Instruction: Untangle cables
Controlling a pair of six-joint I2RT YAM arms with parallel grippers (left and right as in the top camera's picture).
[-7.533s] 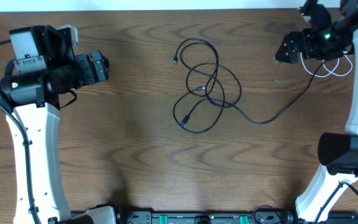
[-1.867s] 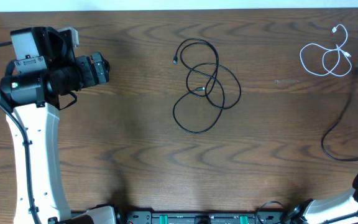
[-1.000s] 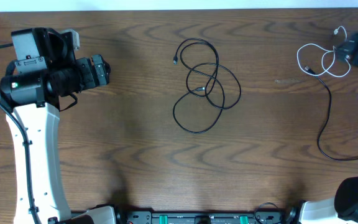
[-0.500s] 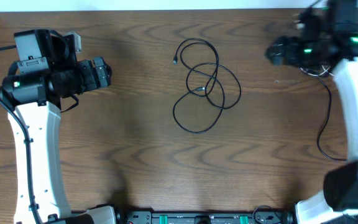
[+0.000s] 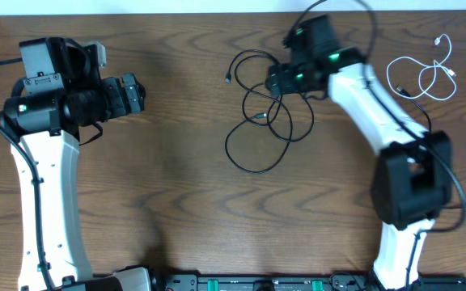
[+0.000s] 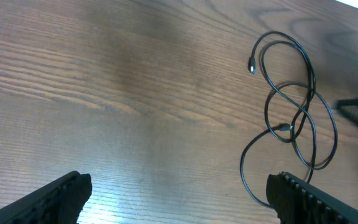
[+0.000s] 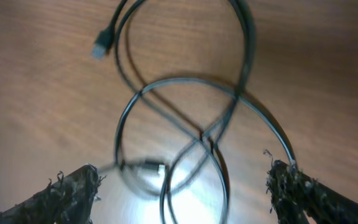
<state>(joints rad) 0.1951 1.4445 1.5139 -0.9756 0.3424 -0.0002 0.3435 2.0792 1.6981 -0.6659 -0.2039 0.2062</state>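
A tangle of black cables (image 5: 257,113) lies in loops at the table's middle; it shows in the left wrist view (image 6: 291,118) and the right wrist view (image 7: 185,118). A white cable (image 5: 423,74) lies coiled at the far right. My right gripper (image 5: 275,81) is open, hovering over the upper right part of the black loops; its fingers (image 7: 182,193) straddle the crossing strands with nothing held. My left gripper (image 5: 140,94) is open and empty at the left, well apart from the cables; it shows in the left wrist view (image 6: 179,199).
A black cable (image 5: 447,202) curves near the right edge, partly behind the right arm. The right arm (image 5: 379,105) stretches across the table's right half. The table's back edge (image 5: 217,11) runs along the top.
My right arm has swung left from the white cable at the far right to over the black tangle in the middle. The left arm has barely moved.
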